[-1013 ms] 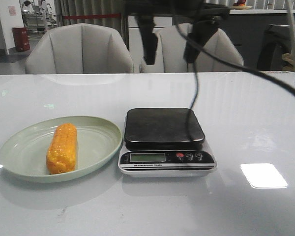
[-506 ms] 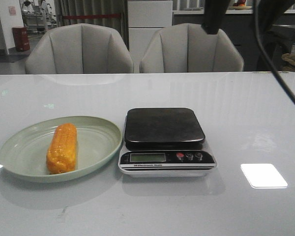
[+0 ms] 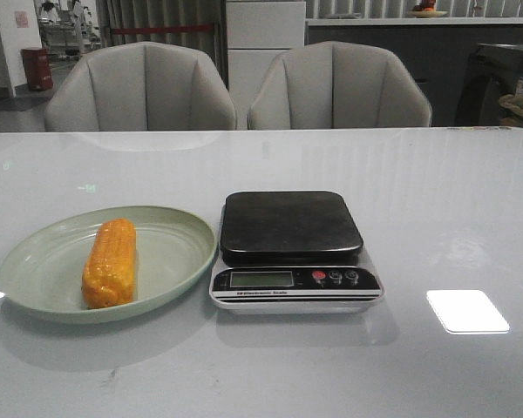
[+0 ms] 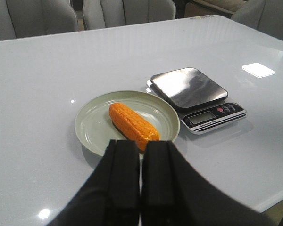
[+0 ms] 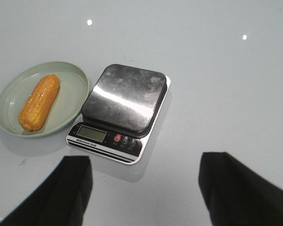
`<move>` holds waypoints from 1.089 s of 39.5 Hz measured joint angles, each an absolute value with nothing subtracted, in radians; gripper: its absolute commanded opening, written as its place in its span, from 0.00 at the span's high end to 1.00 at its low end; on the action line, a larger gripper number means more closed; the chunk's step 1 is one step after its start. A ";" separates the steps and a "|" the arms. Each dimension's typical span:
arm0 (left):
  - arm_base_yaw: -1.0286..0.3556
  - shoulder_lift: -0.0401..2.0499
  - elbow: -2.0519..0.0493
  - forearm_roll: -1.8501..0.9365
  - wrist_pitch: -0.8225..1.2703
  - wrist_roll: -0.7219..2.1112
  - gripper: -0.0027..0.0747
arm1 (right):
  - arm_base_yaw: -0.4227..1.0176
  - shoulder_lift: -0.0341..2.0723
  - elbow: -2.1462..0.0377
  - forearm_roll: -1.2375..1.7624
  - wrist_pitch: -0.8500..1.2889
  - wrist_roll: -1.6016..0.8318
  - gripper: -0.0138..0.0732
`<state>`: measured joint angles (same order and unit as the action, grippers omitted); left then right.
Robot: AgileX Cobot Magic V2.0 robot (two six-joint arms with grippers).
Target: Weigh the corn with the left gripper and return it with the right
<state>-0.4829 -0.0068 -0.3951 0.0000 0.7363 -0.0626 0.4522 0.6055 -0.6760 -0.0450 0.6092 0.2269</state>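
On the white table (image 3: 418, 183) I see the corn (image 3: 110, 262) lying in its plate (image 3: 35, 270) beside the scale (image 3: 292, 248). My left gripper (image 4: 140, 188) hangs pressed closed and empty; my right gripper (image 5: 144, 188) gapes wide.

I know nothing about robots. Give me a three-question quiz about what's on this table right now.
1. True or false: the corn lies on the scale.
2. Which tool is open: left or right?
3. Fill in: the corn rests in a pale green ____.

Key:
1. False; the scale's platform is bare.
2. Right; its fingers stand wide apart, while the left's are pressed together, holding nothing.
3. Plate, set beside the scale.
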 measured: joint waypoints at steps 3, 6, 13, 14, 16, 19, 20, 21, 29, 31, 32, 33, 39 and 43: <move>-0.483 -0.007 -0.395 0.000 0.736 -0.063 0.82 | 0.452 0.472 -0.561 -0.051 0.524 0.227 0.18; -0.483 -0.007 -0.395 0.000 0.736 -0.063 0.82 | 0.452 0.328 -0.445 -0.055 0.442 0.227 0.18; -0.483 -0.007 -0.395 0.000 0.736 -0.063 0.82 | 0.452 0.065 -0.203 -0.062 0.165 0.227 0.18; -0.483 -0.007 -0.395 0.000 0.736 -0.063 0.82 | 0.452 0.038 -0.166 -0.062 0.123 0.227 0.18; -0.483 -0.007 -0.395 0.000 0.736 -0.063 0.82 | 0.452 0.011 -0.127 -0.063 0.066 0.227 0.18; -0.483 -0.007 -0.395 0.000 0.736 -0.063 0.82 | 0.452 0.002 -0.102 -0.065 0.025 0.225 0.18; -0.483 -0.007 -0.395 0.000 0.736 -0.063 0.82 | 0.452 0.002 -0.100 -0.065 0.023 0.225 0.18; -0.483 -0.007 -0.395 0.000 0.736 -0.063 0.82 | 0.452 0.004 -0.100 -0.065 0.018 0.225 0.19; -0.483 -0.007 -0.395 0.000 0.736 -0.063 0.82 | 0.452 0.050 -0.100 -0.067 0.000 0.225 0.48; -0.483 -0.007 -0.395 0.000 0.736 -0.063 0.82 | 0.452 0.054 -0.100 -0.067 0.000 0.225 0.63; -0.483 -0.007 -0.395 0.000 0.736 -0.063 0.82 | 0.452 0.056 -0.100 -0.067 0.007 0.225 0.71; -0.483 -0.007 -0.395 0.000 0.736 -0.063 0.82 | 0.452 0.057 -0.102 -0.067 0.010 0.225 0.70; -0.483 -0.007 -0.395 0.000 0.736 -0.063 0.82 | 0.452 0.058 -0.107 -0.067 0.019 0.223 0.66; -0.483 -0.007 -0.395 0.000 0.736 -0.063 0.82 | 0.452 0.058 -0.107 -0.067 0.021 0.223 0.66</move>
